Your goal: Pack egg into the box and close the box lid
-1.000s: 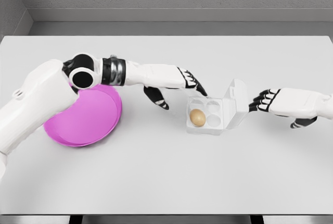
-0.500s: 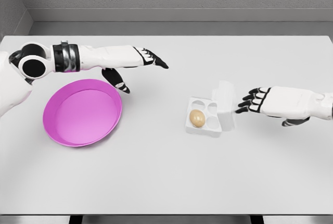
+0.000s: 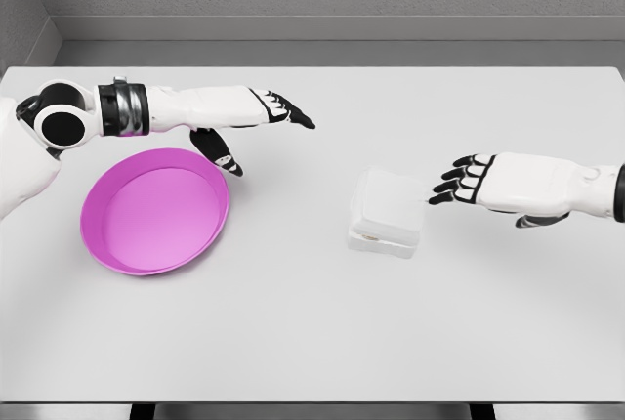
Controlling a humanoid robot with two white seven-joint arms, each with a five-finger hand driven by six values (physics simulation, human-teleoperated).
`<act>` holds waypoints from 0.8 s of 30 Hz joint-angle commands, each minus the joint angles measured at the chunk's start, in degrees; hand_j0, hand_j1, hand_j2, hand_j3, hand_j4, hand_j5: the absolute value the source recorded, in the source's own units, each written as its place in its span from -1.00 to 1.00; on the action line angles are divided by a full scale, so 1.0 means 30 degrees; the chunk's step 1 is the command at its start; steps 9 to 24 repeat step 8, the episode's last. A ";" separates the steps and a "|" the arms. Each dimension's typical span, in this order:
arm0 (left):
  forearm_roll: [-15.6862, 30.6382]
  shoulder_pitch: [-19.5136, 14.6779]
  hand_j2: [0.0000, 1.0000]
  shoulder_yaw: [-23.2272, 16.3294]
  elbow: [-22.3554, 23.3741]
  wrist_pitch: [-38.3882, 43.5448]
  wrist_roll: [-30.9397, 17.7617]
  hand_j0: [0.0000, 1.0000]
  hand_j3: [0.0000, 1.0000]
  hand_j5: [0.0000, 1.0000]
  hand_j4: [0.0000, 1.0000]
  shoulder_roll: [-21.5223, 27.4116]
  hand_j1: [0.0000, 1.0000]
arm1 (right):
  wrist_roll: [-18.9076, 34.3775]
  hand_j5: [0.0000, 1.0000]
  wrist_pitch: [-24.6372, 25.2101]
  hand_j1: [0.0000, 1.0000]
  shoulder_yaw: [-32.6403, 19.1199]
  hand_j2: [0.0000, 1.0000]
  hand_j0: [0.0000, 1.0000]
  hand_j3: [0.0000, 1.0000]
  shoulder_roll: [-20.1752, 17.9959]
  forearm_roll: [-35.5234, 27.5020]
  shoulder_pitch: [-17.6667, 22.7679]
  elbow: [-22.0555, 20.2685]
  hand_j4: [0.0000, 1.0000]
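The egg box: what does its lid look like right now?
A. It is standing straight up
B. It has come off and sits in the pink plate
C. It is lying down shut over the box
C. The lid lies flat on top of the egg box, with the right hand open beside it, not touching.

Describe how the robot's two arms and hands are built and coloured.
Both arms are smooth white shells. The left arm has a round black joint ringed in white and a black-and-grey banded cuff. The left hand and right hand each have a white back and black fingers with white segments. No cables show.
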 commanded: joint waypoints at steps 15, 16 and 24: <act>0.0134 0.0000 1.00 0.0020 0.0040 0.0049 0.0009 1.00 1.00 1.00 1.00 0.0009 1.00 | -0.0007 1.00 0.0048 1.00 -0.1452 1.00 1.00 1.00 -0.0080 -0.1579 0.0205 0.0845 1.00; 0.0134 0.0000 1.00 0.0020 0.0040 0.0049 0.0009 1.00 1.00 1.00 1.00 0.0009 1.00 | -0.0007 1.00 0.0048 1.00 -0.1452 1.00 1.00 1.00 -0.0080 -0.1579 0.0205 0.0845 1.00; 0.0134 0.0000 1.00 0.0020 0.0040 0.0049 0.0009 1.00 1.00 1.00 1.00 0.0009 1.00 | -0.0007 1.00 0.0048 1.00 -0.1452 1.00 1.00 1.00 -0.0080 -0.1579 0.0205 0.0845 1.00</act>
